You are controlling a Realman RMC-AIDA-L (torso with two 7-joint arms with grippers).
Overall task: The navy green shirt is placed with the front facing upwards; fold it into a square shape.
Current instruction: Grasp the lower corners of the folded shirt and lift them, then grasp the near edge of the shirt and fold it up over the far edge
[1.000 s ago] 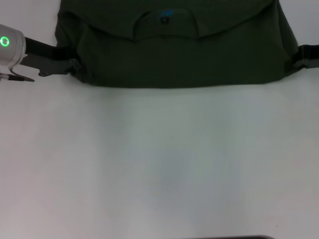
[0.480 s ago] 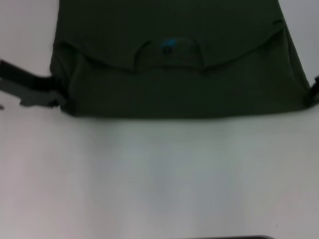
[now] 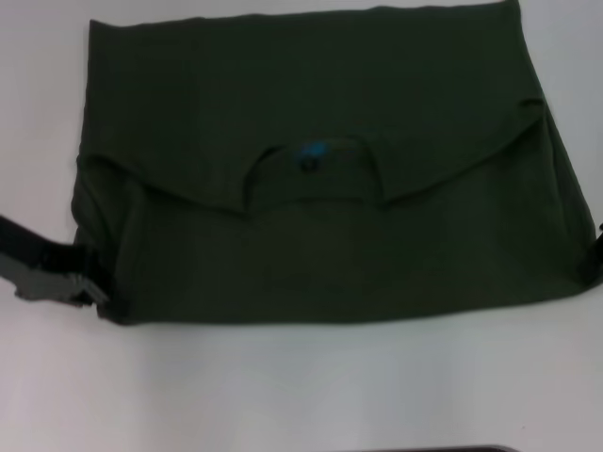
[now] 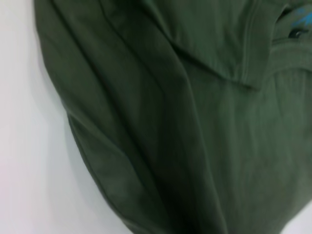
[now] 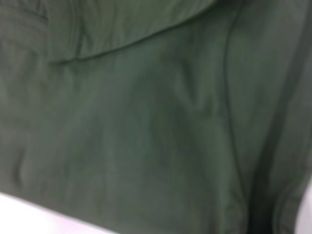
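**On the white counter, a green shirt partway through folding**

Across the upper two thirds of the head view lies the navy green shirt (image 3: 320,188), already folded into a wide dark block on the white counter (image 3: 301,386). Its plain front faces up; no lettering shows. A curved flap with the neck opening and a small blue neck label (image 3: 311,151) lies near the middle. At the lower left corner of the cloth, the left tool (image 3: 89,294) sits against the hem, its dark arm entering from the left edge of the frame. It appears to pinch that corner, though the contact is blurred. At the right edge, only a dark sliver of the right tool (image 3: 594,259) shows beside the cloth's lower right corner; whether it grips cannot be told.

Left wrist view: green cloth fills most of the frame, creased in long ridges, with white counter along the left side and the collar seam at upper right. No fingers show.

Right wrist view: green cloth fills nearly everything, with a strip of counter at lower left. No fingers show.

Judgement: a fold of the near edge seems in hand. Next, both corners likely need carrying together, evenly, so that the block comes out square.
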